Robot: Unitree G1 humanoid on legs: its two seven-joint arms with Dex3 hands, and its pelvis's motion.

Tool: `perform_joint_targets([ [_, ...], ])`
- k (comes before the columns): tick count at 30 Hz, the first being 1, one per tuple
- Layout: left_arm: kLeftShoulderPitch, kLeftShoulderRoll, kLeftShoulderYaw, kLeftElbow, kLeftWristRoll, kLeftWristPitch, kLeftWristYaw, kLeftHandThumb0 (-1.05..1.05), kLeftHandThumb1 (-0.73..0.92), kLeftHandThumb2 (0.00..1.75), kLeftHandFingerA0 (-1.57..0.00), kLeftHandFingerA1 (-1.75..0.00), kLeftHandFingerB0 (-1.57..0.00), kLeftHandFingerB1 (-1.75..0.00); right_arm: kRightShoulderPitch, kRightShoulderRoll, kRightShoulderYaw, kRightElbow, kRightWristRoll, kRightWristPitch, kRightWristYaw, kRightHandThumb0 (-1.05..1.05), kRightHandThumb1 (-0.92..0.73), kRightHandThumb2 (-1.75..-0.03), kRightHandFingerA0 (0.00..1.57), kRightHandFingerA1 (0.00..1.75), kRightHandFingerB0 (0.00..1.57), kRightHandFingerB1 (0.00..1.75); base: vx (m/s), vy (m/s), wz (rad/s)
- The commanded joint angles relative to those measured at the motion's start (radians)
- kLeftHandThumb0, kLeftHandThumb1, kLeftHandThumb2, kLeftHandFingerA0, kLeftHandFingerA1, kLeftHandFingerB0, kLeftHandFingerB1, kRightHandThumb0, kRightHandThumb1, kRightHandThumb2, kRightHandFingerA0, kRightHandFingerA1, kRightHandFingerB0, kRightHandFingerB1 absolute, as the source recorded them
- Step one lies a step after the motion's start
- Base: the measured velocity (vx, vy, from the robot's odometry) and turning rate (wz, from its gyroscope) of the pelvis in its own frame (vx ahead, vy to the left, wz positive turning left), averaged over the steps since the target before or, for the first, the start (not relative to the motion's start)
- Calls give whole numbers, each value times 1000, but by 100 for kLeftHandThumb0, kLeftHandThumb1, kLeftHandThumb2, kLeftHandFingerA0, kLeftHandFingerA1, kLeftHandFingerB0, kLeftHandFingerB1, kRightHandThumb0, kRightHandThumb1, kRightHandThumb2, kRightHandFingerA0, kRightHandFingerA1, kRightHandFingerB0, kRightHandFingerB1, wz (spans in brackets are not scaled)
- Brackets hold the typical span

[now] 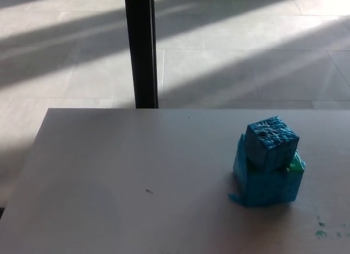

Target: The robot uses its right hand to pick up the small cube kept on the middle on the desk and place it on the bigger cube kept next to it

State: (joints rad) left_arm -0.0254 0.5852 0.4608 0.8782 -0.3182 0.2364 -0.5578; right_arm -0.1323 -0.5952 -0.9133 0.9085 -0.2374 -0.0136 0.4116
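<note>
No fingers to speak of here: neither of the robot's hands shows anywhere, so I cannot tell how they are set or whether they hold anything. What does show is the small cube (pixel 271 142), blue and rough-skinned, sitting on top of the bigger cube (pixel 268 183), turned a little askew to it and leaning slightly, with a scrap of green peeping out at the right where the two meet. The stack stands on the right part of the desk (pixel 126 172), well apart from the left edge. A few green specks mark the desk near the right corner. Beyond it a dark post (pixel 141 49) rises from the sunlit tiled floor. To my eye the placing looks done; nothing seems left but keeping clear.
</note>
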Motion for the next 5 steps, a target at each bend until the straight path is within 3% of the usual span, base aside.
perform_joint_targets([
  [1,49,6,5,8,33,-30,97,-81,82,62,-38,-45,-26,-34,54,96,-200,195,260,-12,-471,-68,-62,-74,81,152,33,109,0,0,0],
  [2,53,6,5,3,31,-32,93,-80,81,65,-37,-46,-26,-36,52,95,-213,206,272,-6,-479,-68,-60,-75,74,149,35,108,0,0,0],
  [3,54,5,10,5,24,-31,86,-81,81,64,-36,-46,-26,-36,49,89,-208,211,265,18,-479,-67,-61,-72,48,135,30,104,0,0,0],
  [5,54,5,10,5,23,-31,87,-81,81,64,-36,-46,-26,-36,49,89,-209,214,265,16,-480,-67,-61,-72,48,135,30,104,0,0,0],
])
